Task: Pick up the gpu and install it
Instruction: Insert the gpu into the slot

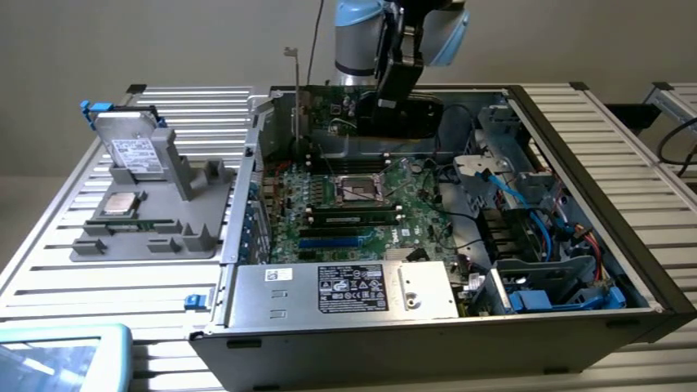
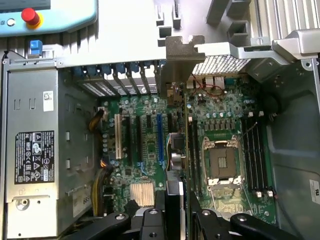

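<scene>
The gpu (image 2: 175,150) shows edge-on in the wrist view as a thin card, its silver end bracket (image 2: 182,55) reaching the case's rear slot openings. My gripper (image 2: 174,202) is shut on the card's near end, one black finger on each face. The card hangs upright over the green motherboard (image 2: 145,145), roughly in line between a blue slot (image 2: 160,132) and a long black slot (image 2: 192,150). In the exterior view the gripper (image 1: 384,121) is at the far end of the open computer case (image 1: 436,335), with the gpu (image 1: 326,106) and its bracket (image 1: 292,77) standing above the case wall.
A silver power supply (image 1: 338,290) fills the near end of the case. The CPU socket (image 1: 357,188) and memory sticks (image 1: 348,215) lie mid-board. Drive bays with blue cables (image 1: 544,245) sit on the exterior view's right. A grey tray (image 1: 142,237) holds a hard drive (image 1: 136,151).
</scene>
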`<state>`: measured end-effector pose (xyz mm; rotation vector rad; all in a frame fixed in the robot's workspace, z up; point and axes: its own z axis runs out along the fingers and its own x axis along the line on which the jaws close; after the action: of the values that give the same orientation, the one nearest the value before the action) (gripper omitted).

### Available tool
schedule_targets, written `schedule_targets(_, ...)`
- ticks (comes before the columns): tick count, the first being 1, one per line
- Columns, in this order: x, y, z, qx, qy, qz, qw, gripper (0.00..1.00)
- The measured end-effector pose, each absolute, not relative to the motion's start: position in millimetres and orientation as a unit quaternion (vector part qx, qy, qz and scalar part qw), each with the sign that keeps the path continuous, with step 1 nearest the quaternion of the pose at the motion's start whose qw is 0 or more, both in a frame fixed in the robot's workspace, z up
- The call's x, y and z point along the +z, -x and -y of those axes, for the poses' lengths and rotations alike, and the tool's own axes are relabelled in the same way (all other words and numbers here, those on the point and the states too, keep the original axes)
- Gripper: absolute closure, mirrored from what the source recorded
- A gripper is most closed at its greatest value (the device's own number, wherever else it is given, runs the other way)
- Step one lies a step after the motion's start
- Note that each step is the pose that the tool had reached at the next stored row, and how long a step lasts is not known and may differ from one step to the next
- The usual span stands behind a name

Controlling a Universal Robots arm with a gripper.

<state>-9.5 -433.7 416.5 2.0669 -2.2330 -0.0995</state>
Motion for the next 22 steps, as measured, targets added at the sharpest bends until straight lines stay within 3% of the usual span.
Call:
schedule_targets(4, 416.4, 9.7, 433.5, -0.032, -0.678, 0.733, 0.049, 0.72)
schedule_targets(11, 414.0, 16.8, 429.8, -0.005, -0.678, 0.734, 0.039, 0.72)
schedule_targets(22, 395.0, 20.8, 428.7, -0.003, -0.681, 0.732, 0.037, 0.72)
